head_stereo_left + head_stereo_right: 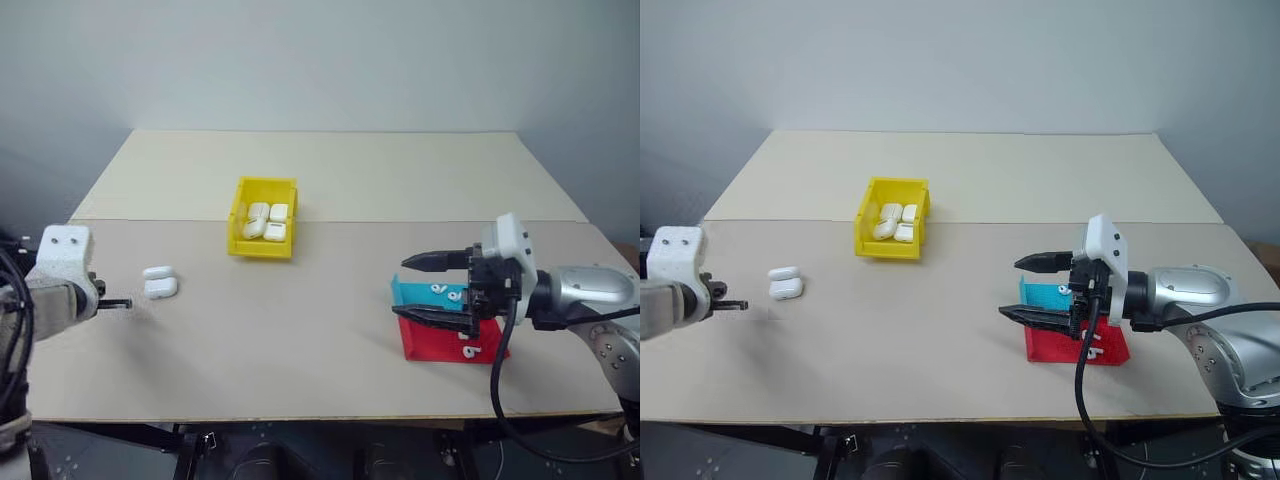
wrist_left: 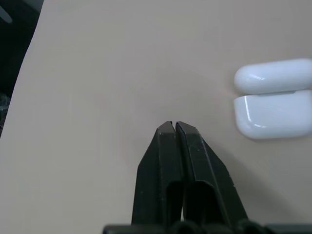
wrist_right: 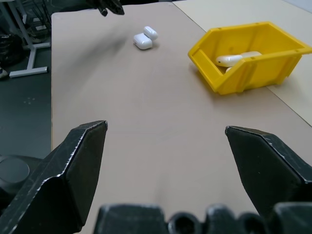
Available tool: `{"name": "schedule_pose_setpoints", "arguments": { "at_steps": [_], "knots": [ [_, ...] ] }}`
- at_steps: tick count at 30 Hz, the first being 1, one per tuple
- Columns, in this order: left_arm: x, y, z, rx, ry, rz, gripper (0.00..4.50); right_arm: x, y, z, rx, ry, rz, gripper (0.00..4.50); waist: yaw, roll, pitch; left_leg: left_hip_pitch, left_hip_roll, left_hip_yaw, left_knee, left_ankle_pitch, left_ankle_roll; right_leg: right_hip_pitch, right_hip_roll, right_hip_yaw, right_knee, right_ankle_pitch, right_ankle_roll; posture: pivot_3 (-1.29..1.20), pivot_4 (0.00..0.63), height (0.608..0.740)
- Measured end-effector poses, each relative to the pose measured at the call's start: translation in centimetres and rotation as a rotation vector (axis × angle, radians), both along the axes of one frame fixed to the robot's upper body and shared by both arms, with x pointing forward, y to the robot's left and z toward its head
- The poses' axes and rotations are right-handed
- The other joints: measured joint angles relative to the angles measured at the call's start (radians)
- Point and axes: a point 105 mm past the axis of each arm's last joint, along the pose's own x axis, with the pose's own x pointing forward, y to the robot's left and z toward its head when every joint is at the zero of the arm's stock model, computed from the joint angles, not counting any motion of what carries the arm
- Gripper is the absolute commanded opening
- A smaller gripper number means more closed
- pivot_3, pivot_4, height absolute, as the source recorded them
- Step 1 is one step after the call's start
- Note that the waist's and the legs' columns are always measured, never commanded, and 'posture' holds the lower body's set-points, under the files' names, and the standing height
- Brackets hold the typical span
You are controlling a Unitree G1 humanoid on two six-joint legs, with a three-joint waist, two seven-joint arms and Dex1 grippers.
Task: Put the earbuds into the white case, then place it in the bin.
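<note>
The small rounded glossy white plastic case [image 2: 273, 100] lies open on the beige counter [image 1: 320, 330], just beside the left gripper [image 2: 174, 127], whose black fingers are pressed together on nothing. It looks light, hard and slippery; gripping its flat sides seems safest. The right gripper [image 1: 433, 288], fingers spread wide, hovers above tiny stemmed earbuds [image 1: 440, 290] in flat teal and red trays. The yellow plastic bin [image 1: 262, 217] sits beyond.

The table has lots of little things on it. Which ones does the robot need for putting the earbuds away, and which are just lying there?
For the job:
- white case, lid open, on the table
- earbuds on the teal and red trays
- yellow bin

Just lying about:
- white cases already in the bin
- teal tray
- red tray
</note>
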Motion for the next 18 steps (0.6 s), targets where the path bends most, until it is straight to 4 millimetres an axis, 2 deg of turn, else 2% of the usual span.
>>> {"name": "schedule_pose_setpoints", "arguments": {
  "at_steps": [6,12,18],
  "knots": [
    [1.5,1.5,-1.3,0.041,-0.016,-0.148,0.07,-0.4,0.5,-0.1,0.016,0.002,-0.011,4.50,0.001,0.000,0.000,-0.001,0.000,0.001,0.000,-0.001,0.002,-0.001,0.000,0.000,-0.001,0.000,0.000,0.00,0.150,0.740],
    [3.9,1.2,-2.3,0.036,-0.001,-0.394,0.07,-1.2,0.7,-0.1,0.041,-0.004,-0.043,4.50,0.004,0.000,0.000,-0.003,0.000,0.001,0.000,-0.001,0.002,-0.001,0.000,-0.001,-0.001,0.000,0.000,0.00,0.150,0.740],
    [5.7,1.3,-2.6,0.071,0.027,-0.484,0.07,-1.6,0.8,0.1,0.060,-0.003,-0.068,4.50,0.004,-0.001,-0.001,-0.003,0.000,0.001,0.001,-0.001,0.003,-0.001,0.000,-0.001,-0.001,0.000,0.000,0.00,0.150,0.740]
  ]
}}
